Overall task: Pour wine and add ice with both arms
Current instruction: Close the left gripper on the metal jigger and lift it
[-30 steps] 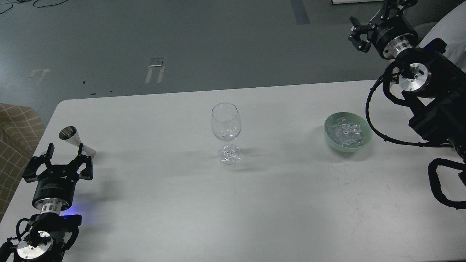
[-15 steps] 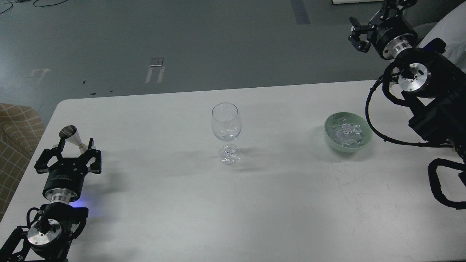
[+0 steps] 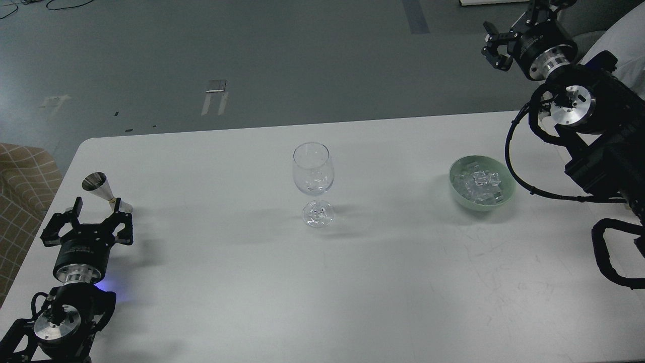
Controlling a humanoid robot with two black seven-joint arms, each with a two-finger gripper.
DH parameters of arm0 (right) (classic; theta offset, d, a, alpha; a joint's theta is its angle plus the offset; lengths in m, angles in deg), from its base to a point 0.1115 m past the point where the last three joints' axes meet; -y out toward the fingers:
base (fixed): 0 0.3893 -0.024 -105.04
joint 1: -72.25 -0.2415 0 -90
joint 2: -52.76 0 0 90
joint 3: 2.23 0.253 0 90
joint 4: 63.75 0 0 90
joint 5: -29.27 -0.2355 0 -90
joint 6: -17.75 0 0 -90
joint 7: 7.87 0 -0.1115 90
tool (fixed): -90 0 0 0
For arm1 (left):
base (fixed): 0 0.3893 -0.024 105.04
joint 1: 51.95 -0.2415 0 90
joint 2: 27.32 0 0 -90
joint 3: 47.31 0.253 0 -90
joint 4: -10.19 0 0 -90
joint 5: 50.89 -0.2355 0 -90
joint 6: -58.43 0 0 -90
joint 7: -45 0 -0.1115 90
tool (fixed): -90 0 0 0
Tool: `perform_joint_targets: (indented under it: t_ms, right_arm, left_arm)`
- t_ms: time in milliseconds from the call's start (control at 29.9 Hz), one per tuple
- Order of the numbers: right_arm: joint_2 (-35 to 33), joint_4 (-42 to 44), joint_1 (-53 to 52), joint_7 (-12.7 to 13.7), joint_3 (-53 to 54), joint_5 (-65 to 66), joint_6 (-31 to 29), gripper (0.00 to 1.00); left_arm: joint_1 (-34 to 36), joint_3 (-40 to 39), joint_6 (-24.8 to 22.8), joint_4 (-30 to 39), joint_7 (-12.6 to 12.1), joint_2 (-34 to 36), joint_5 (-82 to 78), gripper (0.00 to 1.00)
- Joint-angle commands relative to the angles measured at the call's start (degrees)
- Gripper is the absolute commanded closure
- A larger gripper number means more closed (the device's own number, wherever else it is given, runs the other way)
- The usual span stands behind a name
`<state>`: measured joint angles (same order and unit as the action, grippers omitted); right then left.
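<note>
Left tool sits low at the near-left of the white worktop, prongs spread wide, just short of the metal jigger standing upright. Centre stage, the wine glass stands upright. To its right, the green bowl holds the ice. Right tool hangs high beyond the far edge, prongs apart, empty.

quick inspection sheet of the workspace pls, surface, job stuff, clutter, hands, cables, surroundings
surface: white table, faint scuffs at right.
job's things: upright wine glass at centre; green bowl holding ice at right; metal jigger upright at left. Wine: cannot tell.
clutter: nothing seen.
hands: left hand open just short of the jigger; right hand raised beyond the table, empty.
cables: black loops on the right arm, beside the bowl.
surroundings: grey floor, checked seat at left.
</note>
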<state>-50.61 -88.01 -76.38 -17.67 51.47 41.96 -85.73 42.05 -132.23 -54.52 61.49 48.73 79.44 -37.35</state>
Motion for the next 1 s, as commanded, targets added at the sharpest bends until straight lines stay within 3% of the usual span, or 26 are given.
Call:
perform_joint_targets:
  t_ms: [0, 334, 969]
  right_arm:
    - [0.0, 0.0, -0.1, 0.0, 0.0, 0.0, 0.6, 0.0]
    - [0.4, 0.0, 0.0, 0.0, 0.0, 0.0, 1.3, 0.0]
    - [0.4, -0.2, -0.2, 0.1, 0.0, 0.1, 1.3, 0.0]
  left_arm:
    - [1.0, 0.2, 0.5, -0.4, 0.0, -0.1, 0.0, 0.28]
    - [2.8, 0.7, 8.1, -0.4, -0.3, 0.4, -0.2, 0.28]
    - [11.0, 0.7, 8.4, -9.3, -2.9, 0.8, -0.2, 0.28]
